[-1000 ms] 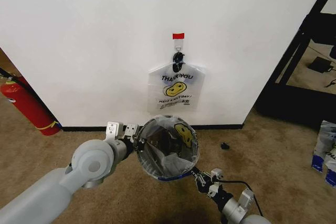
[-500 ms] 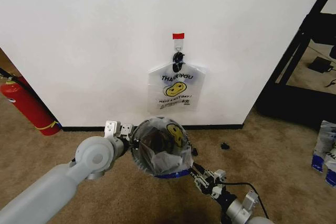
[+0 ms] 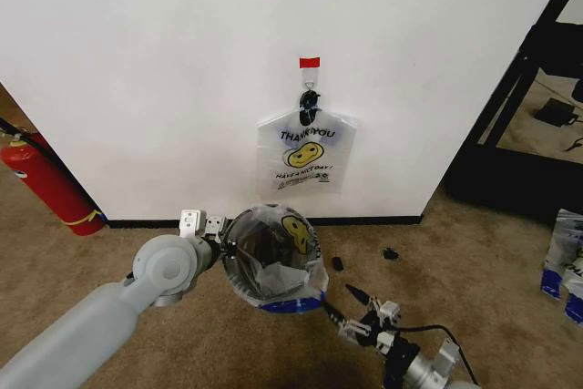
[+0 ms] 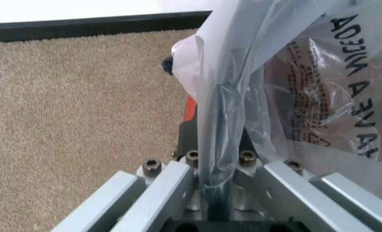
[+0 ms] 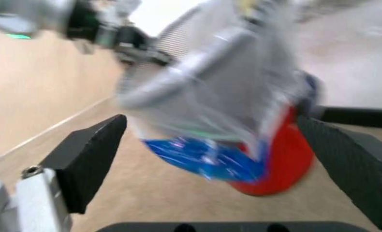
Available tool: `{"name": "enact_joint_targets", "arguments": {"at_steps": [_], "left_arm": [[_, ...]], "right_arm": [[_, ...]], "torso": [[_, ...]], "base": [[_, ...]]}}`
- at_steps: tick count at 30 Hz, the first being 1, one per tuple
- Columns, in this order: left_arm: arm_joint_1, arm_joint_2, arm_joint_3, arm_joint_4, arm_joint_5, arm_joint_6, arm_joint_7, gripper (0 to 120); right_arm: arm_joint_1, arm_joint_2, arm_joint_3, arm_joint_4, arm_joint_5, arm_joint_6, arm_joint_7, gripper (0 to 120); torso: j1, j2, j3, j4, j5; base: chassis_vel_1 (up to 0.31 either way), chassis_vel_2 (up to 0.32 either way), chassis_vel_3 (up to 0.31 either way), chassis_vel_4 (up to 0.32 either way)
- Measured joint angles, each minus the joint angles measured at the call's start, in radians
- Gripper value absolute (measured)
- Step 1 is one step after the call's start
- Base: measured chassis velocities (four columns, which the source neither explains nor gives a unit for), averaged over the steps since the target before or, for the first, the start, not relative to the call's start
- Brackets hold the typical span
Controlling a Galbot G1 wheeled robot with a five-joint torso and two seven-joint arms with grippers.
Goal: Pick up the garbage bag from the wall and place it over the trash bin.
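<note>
Fingers of the left gripper (image 4: 218,193) pinched shut on a gathered fold of the garbage bag (image 3: 273,252), at the bin's left rim. Bag draped over the mouth of the trash bin (image 3: 290,303) on the carpet (image 3: 474,261), just in front of the wall (image 3: 182,61); yellow smiley face turned up at the far side of the rim, blue patch hanging at the near lower edge, red base of the bin peeking out below in the right wrist view. Right gripper (image 3: 357,302) off the bag, near the bin's right side, jaws spread wide with nothing between them; black fingers (image 5: 91,157) framing bag and bin in its own camera. Mirror-reversed print readable through the plastic in the left wrist view: "HAVE A NICE DAY". On the wall, a second bag (image 3: 306,152) hanging from a black hook (image 3: 310,102) under a red tape strip (image 3: 310,62), printed "THANK YOU" above a smiley and "HAVE A NICE DAY!" below. Red fire extinguisher (image 3: 46,184) leaning at the wall's left corner, well apart from the bin.
</note>
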Motion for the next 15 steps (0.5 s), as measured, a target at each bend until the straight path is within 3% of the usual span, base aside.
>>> {"name": "enact_joint_targets", "arguments": {"at_steps": [4, 7, 9, 12, 15], "left_arm": [[0.006, -0.002, 0.003, -0.005, 0.02, 0.0, -0.001, 0], [0.019, 0.002, 0.021, -0.018, 0.131, 0.0, 0.02, 0], [0.02, 0.002, 0.024, -0.019, 0.15, 0.0, 0.024, 0], [0.019, -0.001, 0.057, -0.022, 0.225, -0.001, 0.028, 0], [0.012, -0.009, 0.113, -0.022, 0.289, -0.001, 0.031, 0]], "right_arm": [[0.003, 0.0, 0.0, 0.024, -0.017, 0.0, -0.029, 100], [0.011, -0.004, -0.029, 0.106, -0.01, -0.008, 0.139, 100], [0.013, -0.006, -0.034, 0.125, -0.007, -0.016, 0.175, 100], [0.021, -0.043, -0.06, 0.227, 0.006, -0.103, 0.354, 97], [0.04, -0.122, -0.077, 0.348, 0.07, -0.263, 0.537, 84]], "torso": [[0.0, 0.0, 0.0, 0.0, 0.0001], [0.0, 0.0, 0.0, 0.0, 0.0], [0.0, 0.0, 0.0, 0.0002, 0.0001], [0.0, 0.0, 0.0, 0.0001, 0.0001], [0.0, 0.0, 0.0, -0.0001, 0.0001]], "base": [[0.0, 0.0, 0.0, 0.0], [0.0, 0.0, 0.0, 0.0], [0.0, 0.0, 0.0, 0.0], [0.0, 0.0, 0.0, 0.0], [0.0, 0.0, 0.0, 0.0]]}}
